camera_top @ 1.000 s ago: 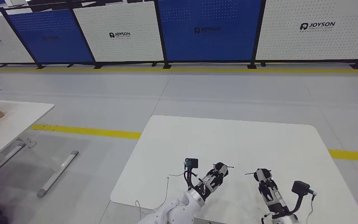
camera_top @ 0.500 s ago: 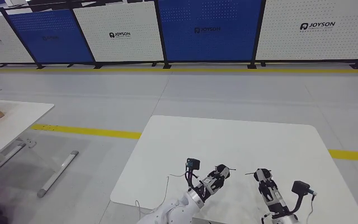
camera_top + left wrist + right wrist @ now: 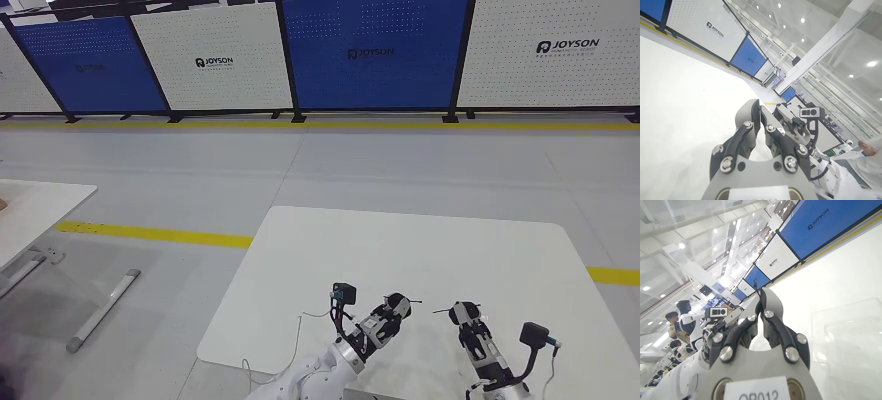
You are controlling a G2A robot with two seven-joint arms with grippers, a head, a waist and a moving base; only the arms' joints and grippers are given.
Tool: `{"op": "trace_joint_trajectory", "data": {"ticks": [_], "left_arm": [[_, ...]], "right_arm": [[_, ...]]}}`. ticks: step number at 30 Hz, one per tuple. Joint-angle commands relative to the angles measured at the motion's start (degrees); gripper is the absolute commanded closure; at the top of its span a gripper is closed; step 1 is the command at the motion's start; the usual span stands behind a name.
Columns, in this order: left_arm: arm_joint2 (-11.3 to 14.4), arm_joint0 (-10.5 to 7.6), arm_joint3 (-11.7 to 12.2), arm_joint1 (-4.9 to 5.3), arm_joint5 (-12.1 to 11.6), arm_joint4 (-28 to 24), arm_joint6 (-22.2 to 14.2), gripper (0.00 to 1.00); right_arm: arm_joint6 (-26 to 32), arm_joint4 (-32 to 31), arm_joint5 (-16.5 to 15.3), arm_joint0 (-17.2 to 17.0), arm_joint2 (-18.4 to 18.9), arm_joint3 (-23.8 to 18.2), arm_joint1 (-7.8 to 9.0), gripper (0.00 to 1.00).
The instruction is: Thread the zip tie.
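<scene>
Fingers (image 3: pixel 772 302) of right gripper (image 3: pixel 761 293): clamped on black zip tie (image 3: pixel 757 291), strap pinched between the pads, head end jutting just past the tips. Fingers (image 3: pixel 743 117) of left gripper (image 3: pixel 759 106): pressed together, near the right gripper, tips facing it. Both over near edge of white bench (image 3: pixel 420 250); clear tray (image 3: pixel 848 323) near right gripper

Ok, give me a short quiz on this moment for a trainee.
1. Which thing is the right gripper shut on? A: a black zip tie; B: a screwdriver; C: a roll of tape.
2. True or false: the left gripper stands wide open.
3. In the top view, do the two grippers touch over the white table?
Key: 1 A. 2 False, it is shut. 3 No, bare table shows between them.
</scene>
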Motion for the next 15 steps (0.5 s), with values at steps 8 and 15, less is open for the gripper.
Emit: {"op": "trace_joint_trajectory", "data": {"ticks": [8, 15], "left_arm": [[0.0, 0.0, 0.0, 0.0, 0.0, 0.0, 0.0, 1.0], [0.0, 0.0, 0.0, 0.0, 0.0, 0.0, 0.0, 1.0]], "right_arm": [[-6.85, -4.3, 0.98, 4.01, -4.91, 4.37, -2.19, 1.0], [-6.85, -4.3, 0.98, 4.01, -4.91, 4.37, -2.19, 1.0]]}}
